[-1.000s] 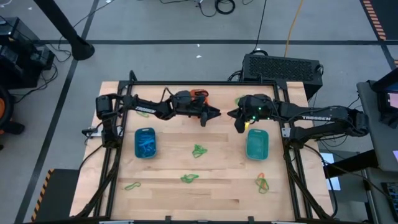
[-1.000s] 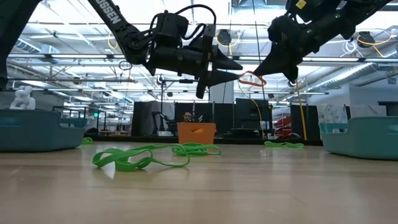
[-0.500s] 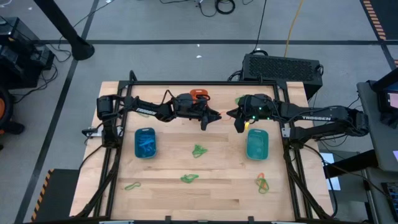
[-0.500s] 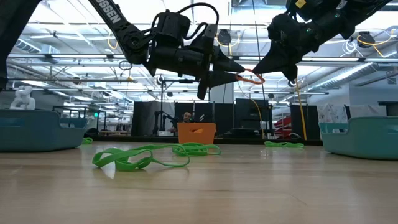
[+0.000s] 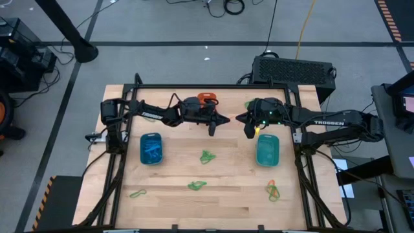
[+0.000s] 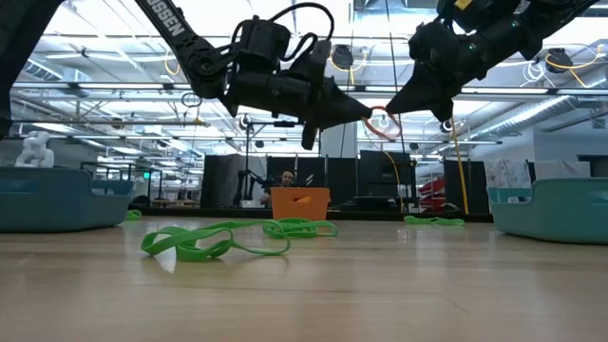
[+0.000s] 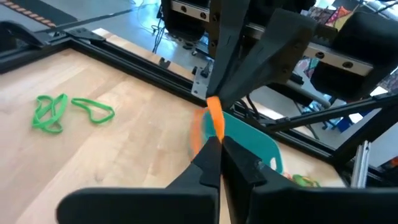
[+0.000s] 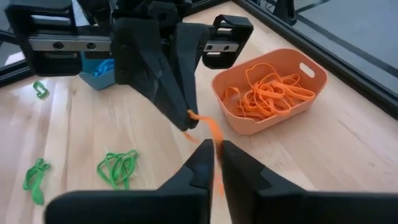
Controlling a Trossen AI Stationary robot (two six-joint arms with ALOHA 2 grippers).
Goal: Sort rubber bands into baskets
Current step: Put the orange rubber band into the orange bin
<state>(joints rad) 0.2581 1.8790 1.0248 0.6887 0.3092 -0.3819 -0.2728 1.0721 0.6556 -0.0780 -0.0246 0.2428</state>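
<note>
- Orange is the colour of the rubber band (image 6: 384,123) that both grippers pinch at once, up in the air above the back middle of the wooden table (image 5: 226,194).
- The left gripper (image 5: 226,120) is shut tight on one end of the orange band.
- The right gripper (image 5: 240,118) is closed on the other end, and the two tips almost meet.
- The orange basket (image 8: 269,92) sits at 12 o'clock on the table, behind the left gripper, with many orange bands inside.
- The blue basket (image 5: 151,149) is at 9 o'clock and the teal basket (image 5: 267,149) is at 3 o'clock.
- Green bands (image 5: 207,156) lie loose near the middle, more (image 5: 196,186) at 6 o'clock, and one (image 5: 137,193) at 7 o'clock.
- A mixed orange and green bunch (image 5: 274,190) lies at 5 o'clock.
- A black box (image 5: 294,69) stands on the grey floor behind the table, and cables (image 5: 226,6) lie farther back.
</note>
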